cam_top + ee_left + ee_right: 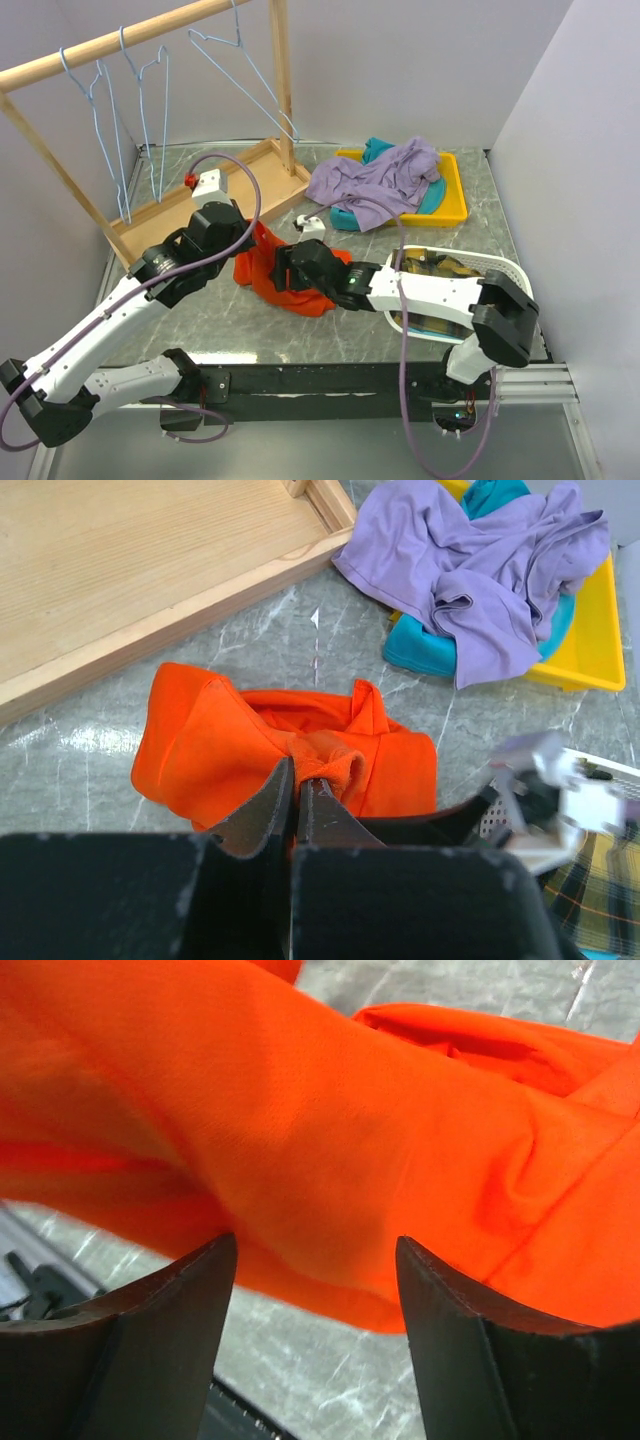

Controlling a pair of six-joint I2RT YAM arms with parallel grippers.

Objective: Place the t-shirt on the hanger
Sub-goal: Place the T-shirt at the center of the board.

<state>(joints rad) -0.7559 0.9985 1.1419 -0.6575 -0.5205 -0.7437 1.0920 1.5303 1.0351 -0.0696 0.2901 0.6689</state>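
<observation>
Now clamps left gripper onto crumpled bright orange cloth t-shirt at middle of tabletop; holds right gripper, jaws spread, against it.

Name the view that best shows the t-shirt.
Left wrist: most of the crumpled t-shirt is in frame, a fold pinched by the left gripper. Top view: the arms cover much of it. Right wrist: only orange cloth up close.

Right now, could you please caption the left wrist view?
Left gripper pinches a fold of the orange t-shirt on the table.
</observation>
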